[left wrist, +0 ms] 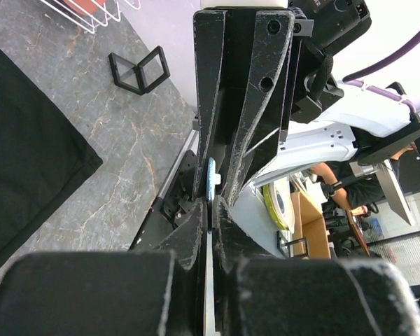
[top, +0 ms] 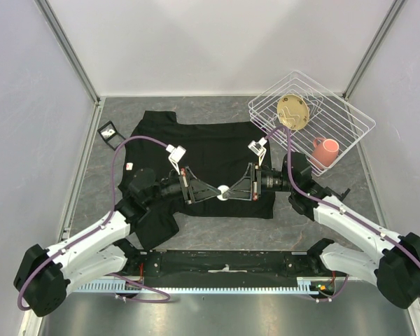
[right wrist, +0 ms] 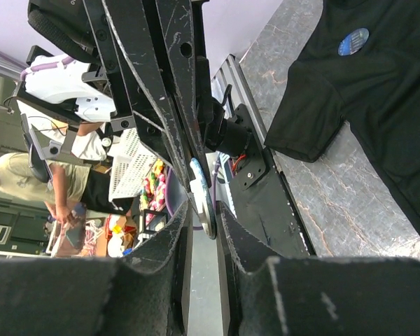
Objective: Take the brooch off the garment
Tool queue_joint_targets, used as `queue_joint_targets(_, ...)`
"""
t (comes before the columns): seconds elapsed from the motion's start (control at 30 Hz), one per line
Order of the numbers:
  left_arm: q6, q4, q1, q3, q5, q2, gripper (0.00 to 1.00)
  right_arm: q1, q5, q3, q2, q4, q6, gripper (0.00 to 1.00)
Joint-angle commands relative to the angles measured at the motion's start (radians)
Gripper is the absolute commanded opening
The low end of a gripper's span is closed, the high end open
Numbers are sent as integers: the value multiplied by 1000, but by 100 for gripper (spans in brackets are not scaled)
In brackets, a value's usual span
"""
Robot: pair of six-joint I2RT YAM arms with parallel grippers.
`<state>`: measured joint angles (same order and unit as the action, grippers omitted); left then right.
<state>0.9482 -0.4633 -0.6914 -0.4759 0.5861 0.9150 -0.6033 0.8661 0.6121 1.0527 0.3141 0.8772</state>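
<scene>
The black T-shirt (top: 217,150) lies spread flat on the grey table and shows in the right wrist view (right wrist: 378,91). The brooch (top: 222,192), a small round white disc with a bluish face, is off the fabric and held over the shirt's near hem. My left gripper (top: 214,193) and right gripper (top: 232,192) meet tip to tip on it. In the left wrist view my left gripper (left wrist: 215,210) is nearly closed, with the brooch (left wrist: 211,179) at its tips. In the right wrist view the brooch (right wrist: 201,189) sits between the tips of my right gripper (right wrist: 204,217).
A white wire rack (top: 350,115) at the back right holds a tan plate (top: 293,112) and a pink mug (top: 326,150). A small black open frame (top: 109,133) lies left of the shirt. A small round blue patch (right wrist: 353,40) sits on the shirt.
</scene>
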Motion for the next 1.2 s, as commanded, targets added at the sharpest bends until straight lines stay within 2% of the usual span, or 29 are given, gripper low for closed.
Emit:
queue_joint_targets(0.0, -88, -29, -3, -55, 40, -36, 2, -13, -1, 34, 23, 8, -7, 24)
queue_joint_targets(0.5, -183, 15, -8, -69, 66, -94, 2, -18, -87, 34, 53, -3, 52, 20)
queue_joint_targets(0.93, -157, 49, -14, -35, -23, -140, 2, -35, -239, -55, -5, 134, 174, 19)
queue_joint_targets(1.03, -167, 78, -14, -41, -48, -149, 2, -42, -217, -49, -6, 137, 163, 30)
queue_joint_targets(1.07, -173, 96, -16, -46, -60, -151, 2, -43, -208, -45, -14, 125, 145, 39)
queue_joint_targets(1.17, -186, 182, -14, -59, -133, -165, 2, -43, -171, -18, -52, 16, 39, 52)
